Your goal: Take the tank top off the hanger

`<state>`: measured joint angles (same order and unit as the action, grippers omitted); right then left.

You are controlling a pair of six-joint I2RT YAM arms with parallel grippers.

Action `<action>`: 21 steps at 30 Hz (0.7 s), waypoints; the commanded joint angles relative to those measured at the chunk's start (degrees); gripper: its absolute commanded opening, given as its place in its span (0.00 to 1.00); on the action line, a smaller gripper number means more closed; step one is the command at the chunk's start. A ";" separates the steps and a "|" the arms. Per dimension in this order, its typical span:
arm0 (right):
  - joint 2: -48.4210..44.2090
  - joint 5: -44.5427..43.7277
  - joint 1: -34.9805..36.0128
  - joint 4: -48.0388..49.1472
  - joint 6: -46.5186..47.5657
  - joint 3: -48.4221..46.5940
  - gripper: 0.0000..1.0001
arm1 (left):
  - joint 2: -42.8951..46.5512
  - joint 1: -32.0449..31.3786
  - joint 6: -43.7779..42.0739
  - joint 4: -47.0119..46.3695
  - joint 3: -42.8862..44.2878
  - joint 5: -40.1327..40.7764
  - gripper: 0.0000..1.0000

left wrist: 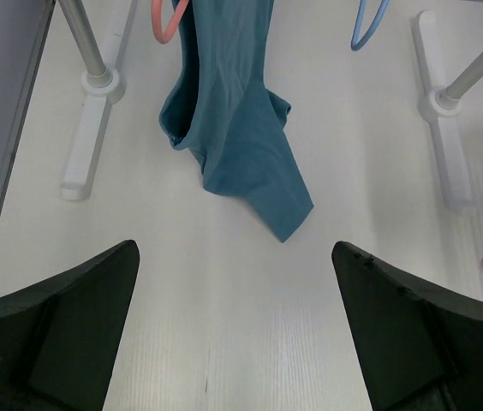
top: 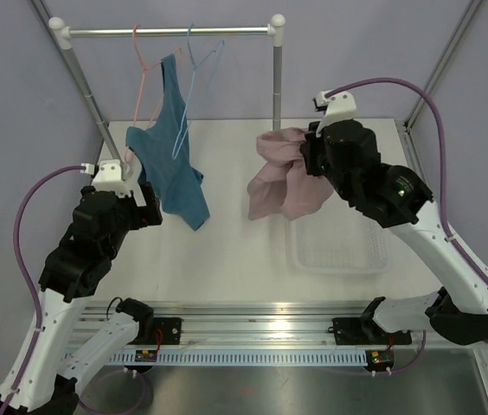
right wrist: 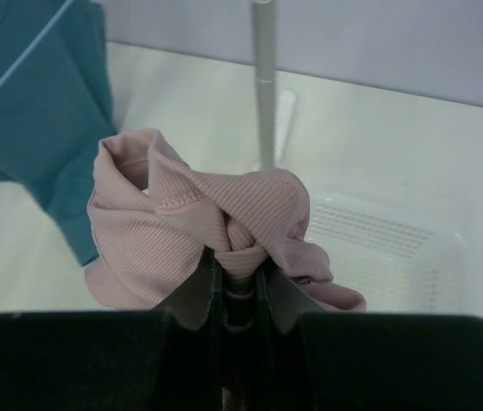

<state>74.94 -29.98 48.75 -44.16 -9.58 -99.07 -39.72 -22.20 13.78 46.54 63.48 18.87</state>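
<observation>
The dusty-pink tank top [top: 280, 177] hangs bunched from my right gripper [top: 306, 154], which is shut on a fold of it above the table; in the right wrist view the fabric [right wrist: 199, 227] is pinched between the jaws of that gripper [right wrist: 235, 261]. The light-blue hanger [top: 195, 73] hangs bare on the rail, in front of the teal tank top [top: 172, 156]. Its lower end shows in the left wrist view [left wrist: 366, 26]. My left gripper [top: 144, 194] is open and empty, low beside the teal top's hem [left wrist: 250, 145]; its point there is [left wrist: 235, 282].
A pink hanger [top: 144, 69] holds the teal tank top on the metal rail [top: 166, 32]. The rack's right post [top: 276, 78] stands behind the pink top. A clear plastic basket [top: 339, 246] sits on the table below my right arm. The rack's feet [left wrist: 96, 120] lie ahead of my left gripper.
</observation>
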 commanded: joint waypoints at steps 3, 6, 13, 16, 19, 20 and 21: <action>-3.65 -5.62 -7.87 -6.90 2.03 -3.07 0.00 | 1.67 0.05 -0.25 -5.32 -1.87 6.34 0.99; -5.85 -3.70 -11.04 -5.94 0.28 2.81 0.00 | 2.11 0.66 0.37 -5.06 -1.52 10.29 0.99; -7.00 4.75 -18.42 1.61 -3.68 19.07 0.00 | 4.39 11.02 1.16 -7.96 -2.58 5.48 0.99; -6.12 5.89 -20.53 4.78 -5.52 26.26 0.21 | 3.87 13.49 1.42 -7.61 -2.23 5.82 0.99; -5.33 3.70 -20.71 6.11 -6.93 28.75 0.87 | 2.64 14.20 1.51 -6.03 -0.91 6.09 0.99; -5.15 3.18 -20.63 4.97 -7.11 28.49 0.99 | 2.46 14.20 1.43 -4.72 -0.47 6.00 0.99; -5.24 2.39 -20.63 4.18 -6.94 27.88 1.00 | 2.02 14.20 1.34 -3.84 -0.03 6.00 0.99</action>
<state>70.89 -25.87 28.38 -44.14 -14.52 -69.58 -36.56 -8.32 14.59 42.87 61.36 24.86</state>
